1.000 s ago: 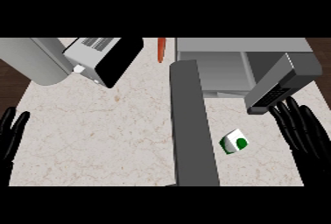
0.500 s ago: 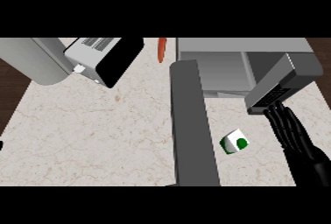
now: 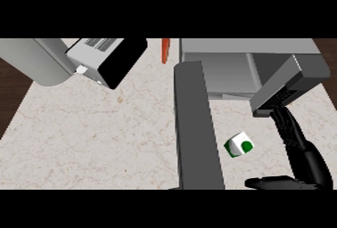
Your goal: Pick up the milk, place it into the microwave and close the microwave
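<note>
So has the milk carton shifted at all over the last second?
No. The milk carton lies in the same spot on the counter, just right of the open microwave door.

You're looking at kitchen. Pale speckled stone counter (image 3: 99,142) fills most of view, dark wood floor along left edge. Microwave (image 3: 250,71) sits at top right, door (image 3: 197,133) swung open toward you. Toaster (image 3: 105,55) stands at top left beside grey rounded appliance (image 3: 36,60). Small milk carton (image 3: 240,144) lies on counter.
</note>
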You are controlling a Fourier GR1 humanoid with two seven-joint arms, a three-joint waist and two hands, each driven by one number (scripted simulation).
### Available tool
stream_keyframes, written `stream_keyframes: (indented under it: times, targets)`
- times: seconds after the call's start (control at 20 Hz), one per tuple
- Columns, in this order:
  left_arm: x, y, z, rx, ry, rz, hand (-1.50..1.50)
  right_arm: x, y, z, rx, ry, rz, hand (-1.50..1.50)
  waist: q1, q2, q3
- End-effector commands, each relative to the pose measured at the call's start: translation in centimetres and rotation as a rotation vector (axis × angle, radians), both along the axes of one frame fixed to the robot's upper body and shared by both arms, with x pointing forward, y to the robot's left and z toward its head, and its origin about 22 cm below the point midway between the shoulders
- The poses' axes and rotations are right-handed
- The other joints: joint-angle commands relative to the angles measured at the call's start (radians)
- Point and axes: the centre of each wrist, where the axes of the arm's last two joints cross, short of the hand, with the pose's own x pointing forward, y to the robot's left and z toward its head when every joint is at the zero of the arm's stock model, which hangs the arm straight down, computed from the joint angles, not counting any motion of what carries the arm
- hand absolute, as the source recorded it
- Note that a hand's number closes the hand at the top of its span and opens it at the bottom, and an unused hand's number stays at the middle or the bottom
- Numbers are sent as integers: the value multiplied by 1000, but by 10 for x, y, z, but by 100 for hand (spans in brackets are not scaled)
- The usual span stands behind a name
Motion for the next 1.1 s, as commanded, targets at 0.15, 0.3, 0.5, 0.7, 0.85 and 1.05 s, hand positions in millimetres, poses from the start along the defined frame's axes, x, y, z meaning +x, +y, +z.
stream_keyframes:
  times: [0.15, 0.3, 0.5, 0.7, 0.85, 1.05]
  targets:
    - [-23, 0, 19, -19, -53, -38, -150, 16, -12, -52, -44, 82, -44, -150, 5, 1, 0]
    - [-23, 4, 23, -10, -75, -14, -150, -6, -13, -91, -67, 114, -42, -150, 5, 1, 1]
    - [-19, 10, 16, -19, -52, -22, -150, 2, -44, -111, -77, 109, -38, -150, 4, 3, 1]
    - [-34, 12, 21, -17, -69, -30, -150, 10, -27, -133, -142, 109, -40, -150, 13, 2, 1]
    - [-26, 6, 20, -19, -69, -51, -150, 15, -39, -145, -139, 110, -38, -150, 9, 4, 2]
    - [-30, 10, 13, -13, -72, -38, -150, 19, -50, -158, -112, 115, -24, -150, 13, 5, 2]
